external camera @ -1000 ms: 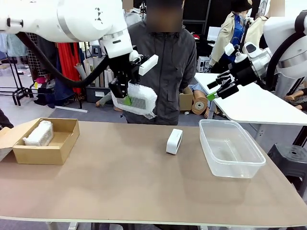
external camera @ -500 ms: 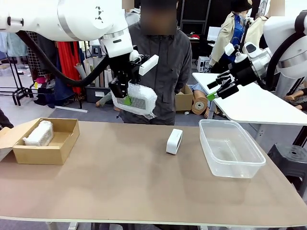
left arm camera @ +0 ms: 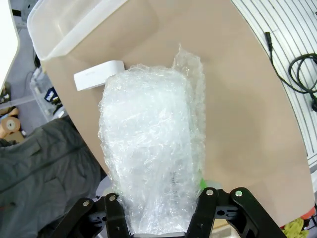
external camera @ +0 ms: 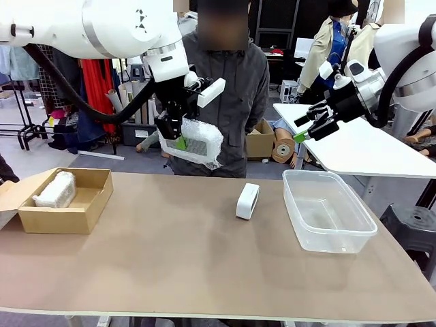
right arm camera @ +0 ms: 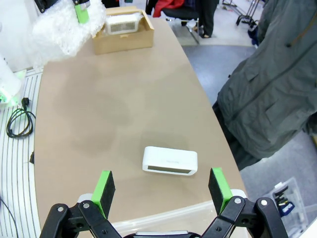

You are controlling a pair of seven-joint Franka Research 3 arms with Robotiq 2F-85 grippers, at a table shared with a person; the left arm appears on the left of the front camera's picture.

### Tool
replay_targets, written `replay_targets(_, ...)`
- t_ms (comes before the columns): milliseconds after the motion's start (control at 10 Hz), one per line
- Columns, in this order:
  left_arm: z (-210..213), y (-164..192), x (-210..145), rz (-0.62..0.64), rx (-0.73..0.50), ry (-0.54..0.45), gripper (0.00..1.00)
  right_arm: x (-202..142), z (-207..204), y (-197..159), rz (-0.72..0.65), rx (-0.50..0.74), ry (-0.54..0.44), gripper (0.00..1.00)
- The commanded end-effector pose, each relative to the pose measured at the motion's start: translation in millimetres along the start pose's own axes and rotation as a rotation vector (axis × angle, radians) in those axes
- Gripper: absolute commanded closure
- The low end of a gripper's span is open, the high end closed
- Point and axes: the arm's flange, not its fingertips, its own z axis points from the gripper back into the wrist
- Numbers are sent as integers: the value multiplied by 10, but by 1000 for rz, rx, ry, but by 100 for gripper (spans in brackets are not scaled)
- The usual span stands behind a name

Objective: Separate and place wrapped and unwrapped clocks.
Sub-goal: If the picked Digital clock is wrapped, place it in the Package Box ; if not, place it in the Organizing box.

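- Clock in crinkly clear wrap (external camera: 197,144) (left arm camera: 148,148) hung in the air above the far edge of the bench (external camera: 170,266), in front of the person's grey jacket.
- The left fingers (external camera: 180,143) (left arm camera: 115,218) were closed on that bundle from both sides, with wrap bulging past the green pads.
- The right fingers (external camera: 300,137) (right arm camera: 103,186) stood spread wide with nothing between them, raised off to the right above the tub's far end.
- A bare white clock (external camera: 247,201) (right arm camera: 170,161) stood on its edge at mid-bench, near the clear plastic tub (external camera: 340,240) but apart from it.
- A second wrapped clock (external camera: 56,189) (right arm camera: 123,23) lay inside the open cardboard box (external camera: 95,201) at the bench's left end.
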Motion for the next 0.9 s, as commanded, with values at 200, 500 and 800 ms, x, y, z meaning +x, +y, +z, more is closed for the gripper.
replay_targets(200,92,-18,-173,220,20,74,100,12,9,0,3,0,-4,0)
replay_targets(500,304,-284,-716,735,87,156,100,12,9,0,3,0,-4,0)
replay_targets(800,408,-663,-1279,1221,204,366,100,12,9,0,3,0,-4,0)
